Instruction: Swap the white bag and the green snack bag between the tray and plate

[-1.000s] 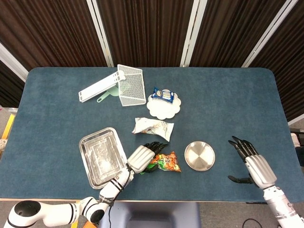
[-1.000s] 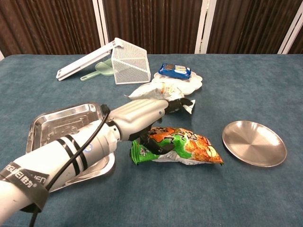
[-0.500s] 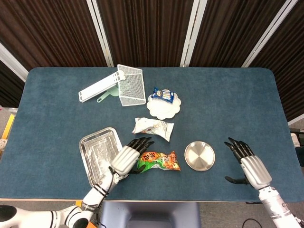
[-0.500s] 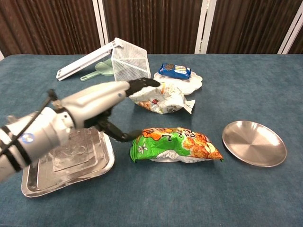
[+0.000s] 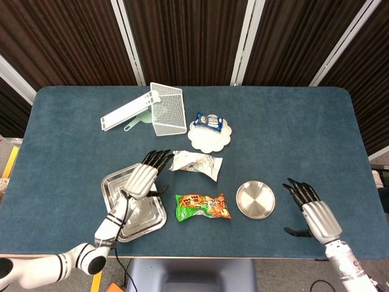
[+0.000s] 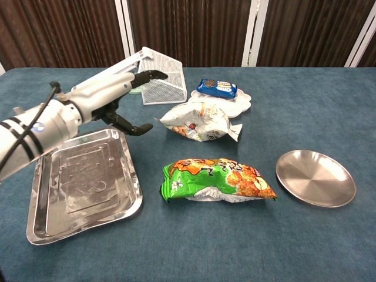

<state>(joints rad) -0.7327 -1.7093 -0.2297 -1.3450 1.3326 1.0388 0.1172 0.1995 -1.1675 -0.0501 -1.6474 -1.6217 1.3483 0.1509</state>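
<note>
The green snack bag point(image 5: 202, 206) point(image 6: 217, 180) lies on the blue table between the steel tray point(image 5: 135, 218) point(image 6: 82, 183) and the round steel plate point(image 5: 255, 199) point(image 6: 315, 177). Behind it rests the white bag point(image 5: 196, 162) point(image 6: 198, 122), also on the cloth. Both the tray and the plate hold nothing. My left hand point(image 5: 144, 177) point(image 6: 114, 97) hovers open above the tray's far edge, fingers spread and pointing toward the white bag, a short gap from it. My right hand point(image 5: 310, 212) is open over the table to the right of the plate, seen only in the head view.
A scalloped white dish point(image 5: 209, 137) point(image 6: 229, 100) with a blue snack pack point(image 5: 209, 121) point(image 6: 217, 87) sits behind the white bag. A white wire basket point(image 5: 168, 108) point(image 6: 161, 75), a white rack point(image 5: 129, 111) and a green scoop point(image 5: 137, 121) lie at the back left.
My left hand moved off the green snack bag, lifted away to the left and back over the tray, and stayed open. The right hand drifted slightly toward the plate.
</note>
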